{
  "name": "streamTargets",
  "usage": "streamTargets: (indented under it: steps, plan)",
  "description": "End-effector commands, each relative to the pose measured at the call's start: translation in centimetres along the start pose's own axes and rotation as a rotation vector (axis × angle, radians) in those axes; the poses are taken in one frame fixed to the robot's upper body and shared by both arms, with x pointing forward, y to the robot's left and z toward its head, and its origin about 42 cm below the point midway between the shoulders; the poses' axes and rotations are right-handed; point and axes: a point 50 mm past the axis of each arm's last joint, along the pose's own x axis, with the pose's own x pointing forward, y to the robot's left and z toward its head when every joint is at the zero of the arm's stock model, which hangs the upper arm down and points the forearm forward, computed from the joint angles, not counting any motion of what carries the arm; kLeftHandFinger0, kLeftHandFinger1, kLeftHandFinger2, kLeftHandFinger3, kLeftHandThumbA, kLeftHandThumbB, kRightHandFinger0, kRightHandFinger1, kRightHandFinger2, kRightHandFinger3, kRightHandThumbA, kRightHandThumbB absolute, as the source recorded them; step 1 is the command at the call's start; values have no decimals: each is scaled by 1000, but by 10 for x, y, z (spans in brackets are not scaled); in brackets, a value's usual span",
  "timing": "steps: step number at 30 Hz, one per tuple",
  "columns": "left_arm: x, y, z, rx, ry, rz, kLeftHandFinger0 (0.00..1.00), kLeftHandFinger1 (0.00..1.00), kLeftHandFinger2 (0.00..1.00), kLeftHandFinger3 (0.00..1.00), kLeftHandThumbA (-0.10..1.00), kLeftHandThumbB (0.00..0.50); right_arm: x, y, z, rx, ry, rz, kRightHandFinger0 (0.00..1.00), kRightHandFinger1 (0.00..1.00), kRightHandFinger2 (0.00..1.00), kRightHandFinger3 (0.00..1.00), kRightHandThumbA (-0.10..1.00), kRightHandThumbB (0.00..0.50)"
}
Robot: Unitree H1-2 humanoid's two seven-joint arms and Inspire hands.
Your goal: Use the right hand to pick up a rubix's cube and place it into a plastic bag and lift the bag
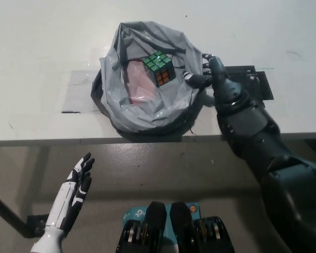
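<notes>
Right hand [213, 76] is half buried in the grey plastic bag [147, 108] rim, gripping it. Rubix's cube [159, 67] sits inside, just left of it, green face up. Left hand [76, 182] hangs open below the table [42, 63].

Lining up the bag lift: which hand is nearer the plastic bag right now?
Right. The black right hand is against the right-side rim of the plastic bag on the table; the white left hand hangs open below the table edge, well clear.
</notes>
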Motion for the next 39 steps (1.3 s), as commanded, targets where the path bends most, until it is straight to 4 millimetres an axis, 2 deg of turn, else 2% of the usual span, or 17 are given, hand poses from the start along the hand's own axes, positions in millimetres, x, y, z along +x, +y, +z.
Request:
streamTargets:
  steps: [1, 3, 7, 11, 15, 20, 21, 22, 23, 24, 25, 26, 28, 30, 34, 35, 39]
  plan:
    - [9, 1, 13, 3, -59, 1, 1000, 1000, 1000, 1000, 1000, 151, 2, -13, 49, 141, -15, 47, 0, 119, 554, 689, 79, 259]
    - [10, 1, 13, 6, -62, -1, 1000, 1000, 1000, 1000, 1000, 151, 3, -17, 53, 142, -16, 40, 0, 100, 532, 584, 86, 265]
    - [11, 0, 12, 2, -61, -5, 1000, 1000, 1000, 1000, 1000, 149, 3, -21, 60, 149, -45, 29, 0, 55, 459, 598, 73, 250]
    - [14, 0, 14, -2, -68, -4, 1000, 1000, 1000, 1000, 1000, 151, 0, -24, 78, 158, -105, 16, 0, 114, 523, 482, 49, 228]
    - [17, 0, 14, -13, -68, -5, 1000, 1000, 1000, 1000, 1000, 166, -5, -22, 99, 212, -160, 21, 0, 218, 633, 210, 8, 229]
    - [16, 0, 15, -17, -62, -3, 1000, 1000, 1000, 1000, 1000, 183, -20, -18, 144, 278, -254, 65, 0, 276, 678, 120, 26, 222]
    - [16, 0, 15, -20, -61, -4, 1000, 1000, 1000, 1000, 1000, 183, -23, -17, 152, 279, -274, 72, 0, 268, 657, 150, 36, 212]
    - [16, 0, 15, -23, -62, -4, 1000, 1000, 1000, 1000, 1000, 179, -27, -17, 161, 289, -301, 76, 0, 253, 646, 354, 12, 188]
    - [17, 0, 15, -25, -62, -3, 1000, 1000, 1000, 1000, 1000, 179, -30, -16, 167, 296, -320, 80, 0, 229, 615, 386, -11, 190]
    - [17, 0, 15, -31, -62, -1, 1000, 1000, 1000, 1000, 1000, 185, -36, -15, 179, 321, -350, 86, 0, 219, 582, 372, 105, 256]
    - [17, 0, 15, -37, -63, -3, 1000, 1000, 1000, 1000, 1000, 187, -45, -15, 196, 355, -376, 101, 0, 196, 573, 605, -6, 218]
    - [16, 0, 15, -45, -63, -4, 1000, 1000, 1000, 1000, 1000, 187, -60, -14, 221, 406, -422, 125, 0, 172, 559, 662, -90, 212]
    - [16, 0, 16, -30, -65, -5, 1000, 1000, 1000, 1000, 1000, 179, -75, -15, 246, 458, -469, 147, 0, 137, 529, 594, -100, 211]
    - [17, 0, 16, -20, -68, -6, 1000, 1000, 1000, 1000, 1000, 163, -90, -16, 270, 477, -509, 164, 0, 156, 563, 792, -100, 212]
    - [17, -1, 16, -22, -68, -2, 1000, 1000, 1000, 1000, 1000, 144, -122, -19, 321, 471, -608, 180, 0, 166, 584, 711, -100, 206]
    - [17, -1, 16, -23, -68, -2, 1000, 1000, 1000, 1000, 1000, 149, -129, -19, 332, 460, -625, 179, 0, 196, 613, 835, -100, 205]
    - [17, -2, 15, -27, -68, -1, 1000, 1000, 1000, 1000, 1000, 151, -153, -24, 372, 419, -709, 175, 0, 176, 578, 710, -100, 196]
